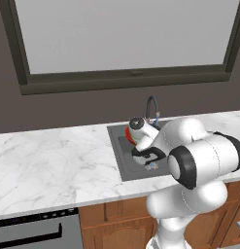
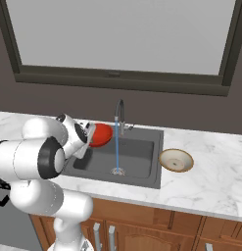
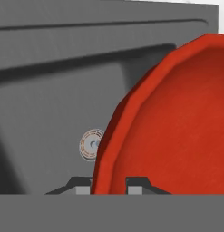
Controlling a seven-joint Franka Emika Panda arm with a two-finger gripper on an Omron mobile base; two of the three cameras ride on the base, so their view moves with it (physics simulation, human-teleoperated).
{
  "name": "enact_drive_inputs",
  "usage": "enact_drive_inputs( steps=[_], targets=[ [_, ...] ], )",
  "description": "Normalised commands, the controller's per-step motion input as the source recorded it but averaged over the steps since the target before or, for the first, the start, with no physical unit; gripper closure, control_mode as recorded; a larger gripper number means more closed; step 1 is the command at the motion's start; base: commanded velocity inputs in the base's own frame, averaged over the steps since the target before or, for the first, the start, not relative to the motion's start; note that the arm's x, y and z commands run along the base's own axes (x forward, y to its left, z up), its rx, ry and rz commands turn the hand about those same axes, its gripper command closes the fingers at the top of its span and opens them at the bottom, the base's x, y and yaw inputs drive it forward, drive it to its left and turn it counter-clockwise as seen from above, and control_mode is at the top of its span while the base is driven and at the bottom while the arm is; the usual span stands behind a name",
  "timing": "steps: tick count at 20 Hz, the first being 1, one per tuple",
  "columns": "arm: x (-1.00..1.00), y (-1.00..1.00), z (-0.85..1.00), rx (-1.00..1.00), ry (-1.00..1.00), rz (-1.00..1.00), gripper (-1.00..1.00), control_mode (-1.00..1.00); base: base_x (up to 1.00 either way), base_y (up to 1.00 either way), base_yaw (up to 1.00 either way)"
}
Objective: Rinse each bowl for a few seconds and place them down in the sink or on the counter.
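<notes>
While pinched by its rim between the nearly closed fingers (image 3: pixel 100 186), red bowl (image 2: pixel 101 134) held tilted above the sink (image 2: pixel 142 147), just left of the water stream (image 2: pixel 116 149) from the faucet (image 2: pixel 119 113). Drain (image 3: pixel 90 145) beneath. Beige bowl (image 2: pixel 176 160) upright on the countertop (image 2: pixel 210 171), right of the basin.

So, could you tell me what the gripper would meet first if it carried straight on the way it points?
The gripper, clamped on the red bowl's rim, points down into the sink; its grey floor near the drain probably comes first, though depth is uncertain.
</notes>
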Motion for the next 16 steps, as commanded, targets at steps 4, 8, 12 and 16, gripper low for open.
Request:
enact_drive_inputs(
  steps=[4,8,12,16],
  targets=[
    [0.0,0.31,0.13,0.0,0.06,0.0,1.0,-1.0,0.0,0.0,0.0],
    [0.0,0.34,0.15,0.0,0.03,0.0,1.0,-1.0,0.0,0.0,0.0],
    [0.0,0.43,0.08,-0.01,0.0,0.0,1.0,-1.0,0.0,0.0,0.0],
    [-0.01,0.48,0.01,-0.03,0.0,0.01,1.0,-1.0,0.0,0.0,0.0]
  ],
)
